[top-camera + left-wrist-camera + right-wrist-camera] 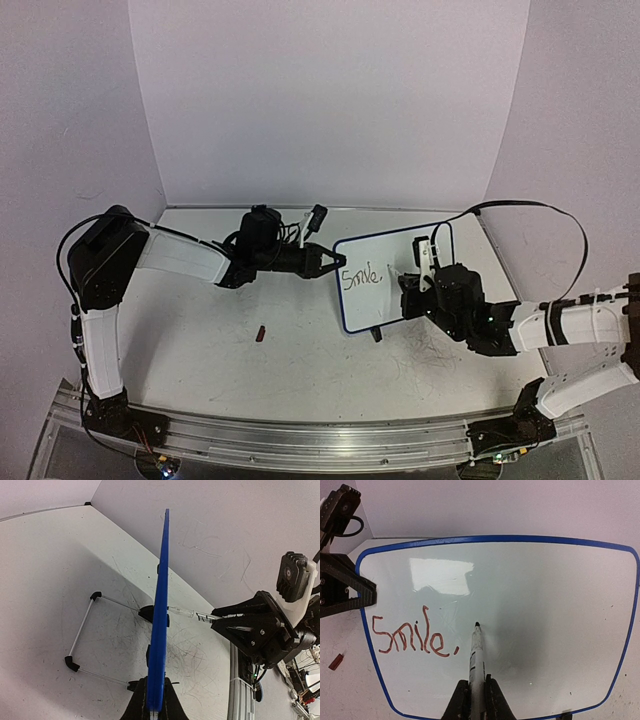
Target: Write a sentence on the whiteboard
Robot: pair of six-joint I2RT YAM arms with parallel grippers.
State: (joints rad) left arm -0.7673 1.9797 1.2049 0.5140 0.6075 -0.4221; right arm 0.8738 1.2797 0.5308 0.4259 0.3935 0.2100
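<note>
1. My left claw (155, 700) is clamped on the blue side edge of the whiteboard (545, 590). I judge this steadies it against the pen's push, since only a wire stand (82, 635) props it.
2. The board stands upright a little right of the middle of the tabletop (200, 350), its face turned to my right arm.
3. My right claw (476, 695) grips the marker (476, 652), its tip at the surface just right of the comma.
4. The sentence (412, 640) reads only "Smile," — unfinished.
5. Bare white runs right to the frame; the bottom frame lies nearer, so I'd keep the line level.
6. A small red cap (262, 333) lies apart, near the tabletop's middle.
</note>
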